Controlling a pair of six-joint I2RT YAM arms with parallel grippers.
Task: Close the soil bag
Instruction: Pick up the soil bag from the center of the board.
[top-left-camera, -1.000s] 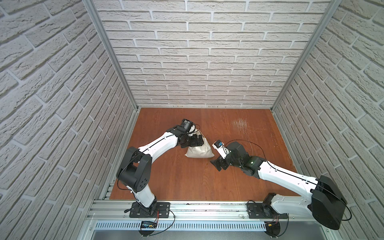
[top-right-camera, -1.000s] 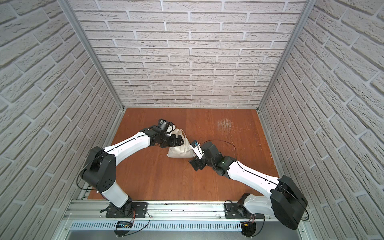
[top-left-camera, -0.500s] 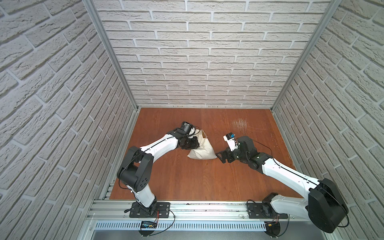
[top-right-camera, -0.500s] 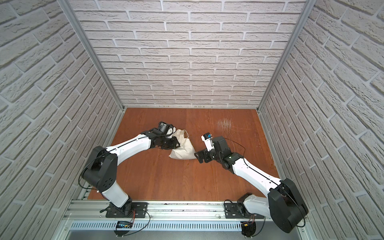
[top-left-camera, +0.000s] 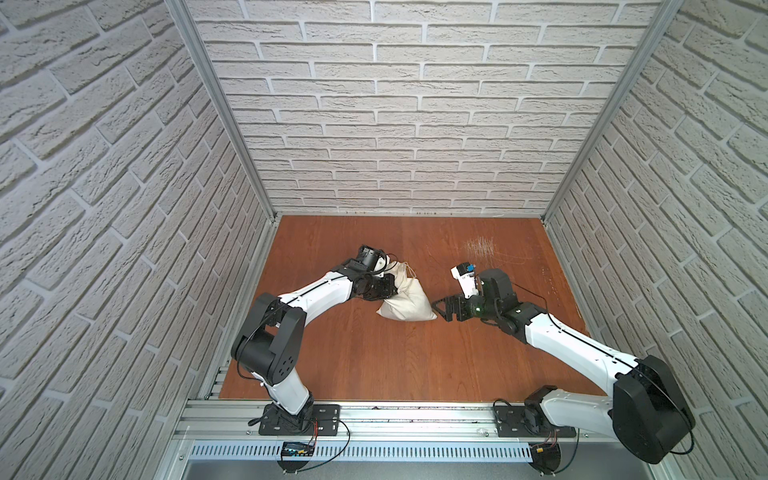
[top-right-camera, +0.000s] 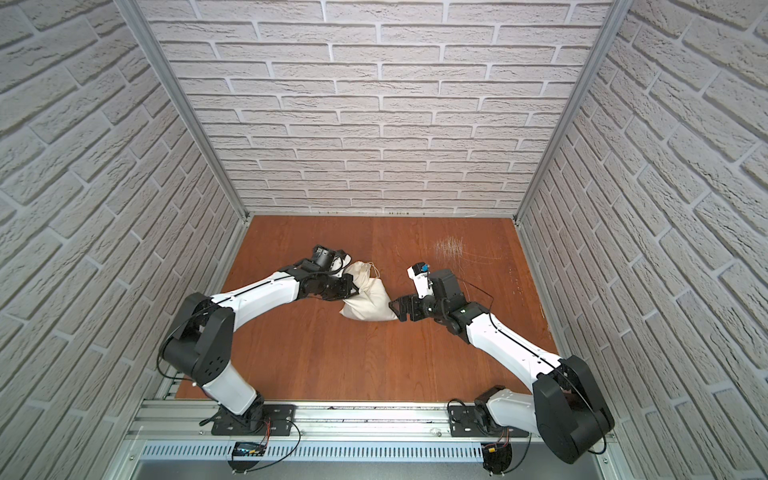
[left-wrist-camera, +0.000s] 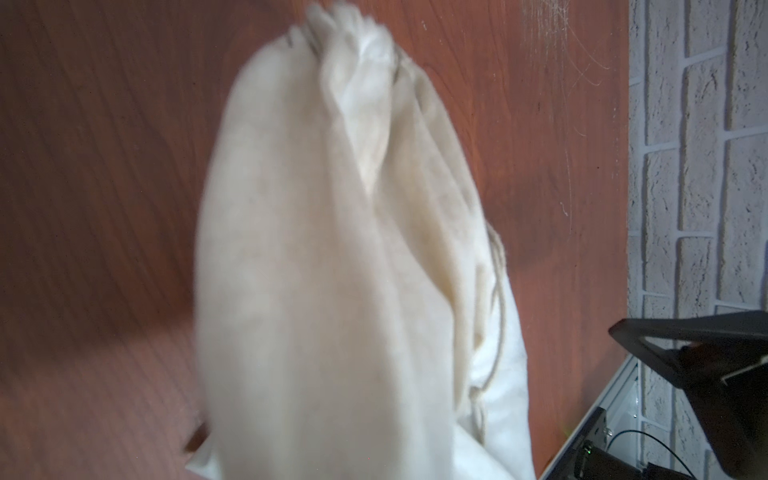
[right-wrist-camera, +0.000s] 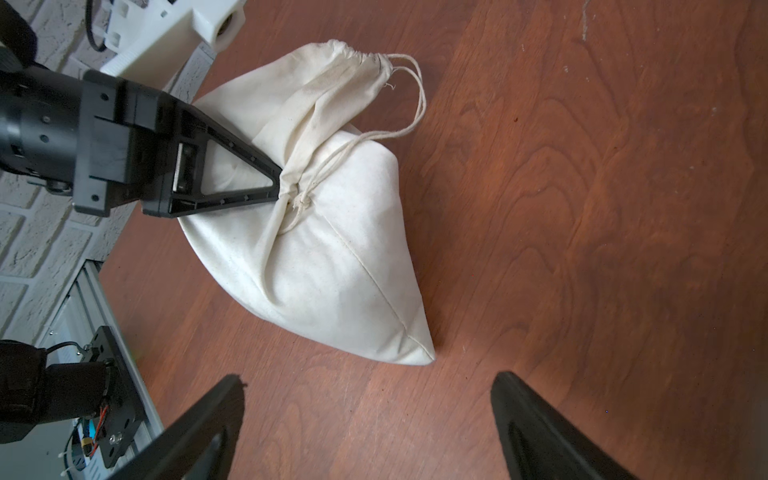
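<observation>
Bright, even light; soil bag (left-wrist-camera: 332, 270) blurred (left wrist view).

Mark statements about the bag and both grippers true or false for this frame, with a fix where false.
1. The left gripper is shut on the bag. True.
2. The right gripper is also shut on the bag. False: its jaws stand wide open just short of the bag's corner, holding nothing.
3. The bag rests on the table. True.
4. The left gripper pinches the bag at its bottom corner. False: it pinches bunched cloth around the middle of the bag, below the neck.
</observation>
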